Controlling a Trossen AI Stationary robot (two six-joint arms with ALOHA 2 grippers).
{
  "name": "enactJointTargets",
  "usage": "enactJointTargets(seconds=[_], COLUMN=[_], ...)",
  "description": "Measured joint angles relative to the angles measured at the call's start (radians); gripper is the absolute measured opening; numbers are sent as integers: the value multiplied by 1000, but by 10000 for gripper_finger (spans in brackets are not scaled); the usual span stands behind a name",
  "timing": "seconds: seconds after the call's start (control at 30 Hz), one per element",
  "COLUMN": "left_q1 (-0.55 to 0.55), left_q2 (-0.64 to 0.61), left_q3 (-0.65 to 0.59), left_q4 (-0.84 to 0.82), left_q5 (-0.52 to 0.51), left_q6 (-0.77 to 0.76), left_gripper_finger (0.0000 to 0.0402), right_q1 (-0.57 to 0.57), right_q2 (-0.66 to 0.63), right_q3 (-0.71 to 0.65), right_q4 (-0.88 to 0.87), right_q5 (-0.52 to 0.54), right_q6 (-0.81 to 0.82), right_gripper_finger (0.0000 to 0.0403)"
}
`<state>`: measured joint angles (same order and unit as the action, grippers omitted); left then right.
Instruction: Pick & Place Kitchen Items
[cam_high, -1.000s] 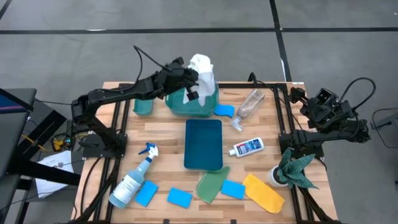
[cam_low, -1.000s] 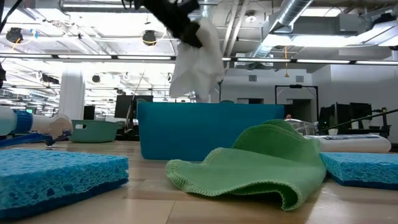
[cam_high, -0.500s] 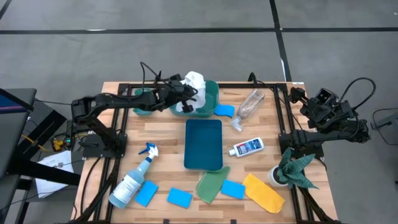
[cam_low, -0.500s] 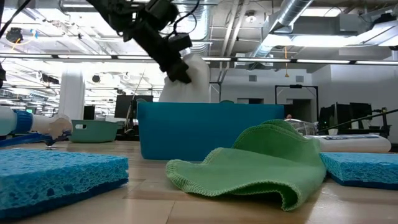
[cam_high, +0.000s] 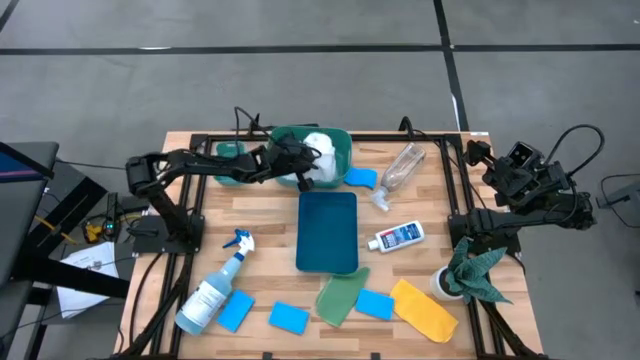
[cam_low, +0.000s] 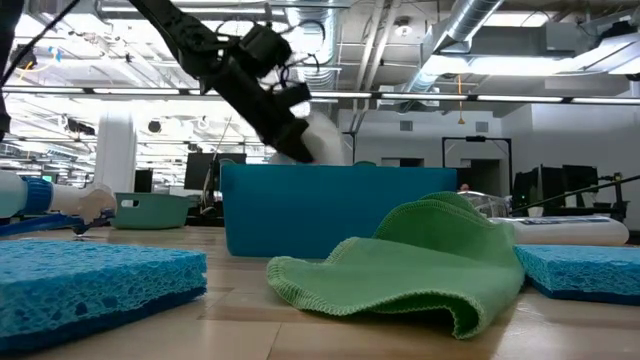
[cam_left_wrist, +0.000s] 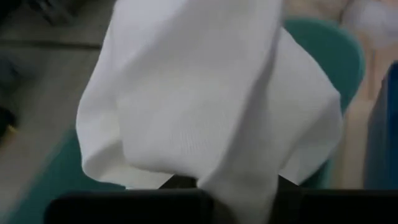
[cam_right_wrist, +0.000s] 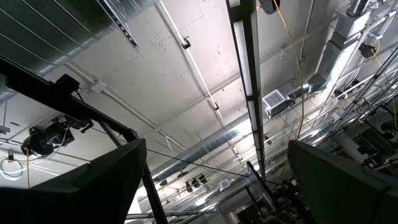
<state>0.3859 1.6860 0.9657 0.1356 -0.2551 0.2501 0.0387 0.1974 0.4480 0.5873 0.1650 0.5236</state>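
The left gripper (cam_high: 300, 165) is closed on the white cloth (cam_high: 318, 150), holding it down inside the teal bowl (cam_high: 340, 150) at the far edge of the worktop (cam_high: 260, 215). In the left wrist view the white cloth (cam_left_wrist: 205, 106) fills the frame above the fingers, with the bowl rim (cam_left_wrist: 339, 53) behind it.

Compared with one second ago, the left gripper has come down: the cloth then hung well above the bowl and now rests in it.

The right gripper (cam_high: 515, 160) is parked off the worktop's right edge, pointing at the ceiling with its fingers spread wide.
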Motion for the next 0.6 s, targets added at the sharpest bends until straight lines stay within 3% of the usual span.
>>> enactJointTargets(seconds=[0.23, 0.6], left_q1=[4, 9], left_q2=[66, 66], left_q3=[0, 0], left_q4=[-1, 1], left_q5=[-2, -35], left_q6=[-82, -158], left_gripper_finger=[22, 36], right_q1=[0, 0], right_q2=[0, 0], right_q3=[0, 0], right_q4=[0, 0], right_q5=[0, 0], right_q6=[0, 0], right_gripper_finger=[380, 380])
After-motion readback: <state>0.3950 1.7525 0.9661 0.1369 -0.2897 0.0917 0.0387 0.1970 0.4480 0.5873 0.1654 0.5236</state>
